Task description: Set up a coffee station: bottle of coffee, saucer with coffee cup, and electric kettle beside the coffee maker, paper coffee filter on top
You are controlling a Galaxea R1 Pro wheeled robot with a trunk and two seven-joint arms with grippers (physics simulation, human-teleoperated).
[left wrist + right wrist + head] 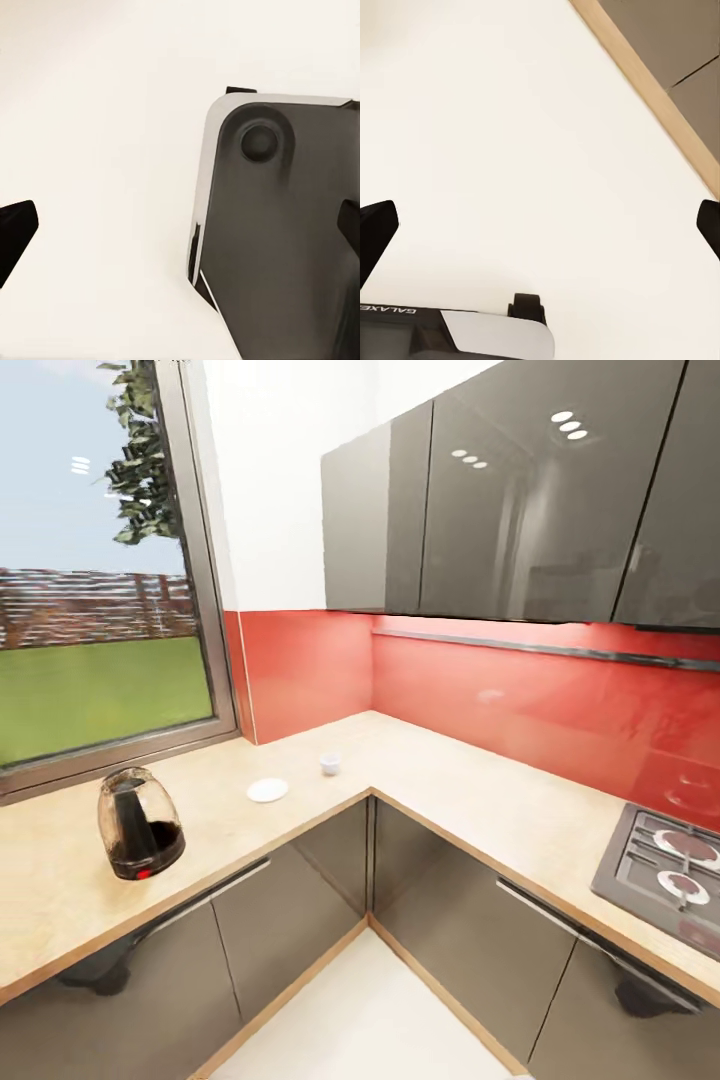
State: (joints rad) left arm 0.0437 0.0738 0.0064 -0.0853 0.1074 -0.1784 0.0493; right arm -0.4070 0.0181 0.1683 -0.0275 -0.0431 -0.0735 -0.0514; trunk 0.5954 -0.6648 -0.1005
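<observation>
Both tools hang open above a pale floor, holding nothing. In the left wrist view the left tool has its dark fingertips spread to the frame's edges, with a grey, white-edged corner of the robot's base under it. In the right wrist view the right tool is spread just as wide over the floor, with a wooden plinth running below grey cabinet fronts and a part of the robot marked GALAXEA close by.

From the head camera, an L-shaped light wood table wraps a kitchen corner under a red backsplash and glossy grey wall cabinets. The electric kettle, a glass-bodied pot on a black foot, stands upright on the left run, near its front edge. To its right, well apart, lies the white saucer. The small white coffee cup stands beside the saucer, farther into the corner, directly on the table. A gas hob sits at the right end. A window behind the left run looks onto lawn and a fence.
</observation>
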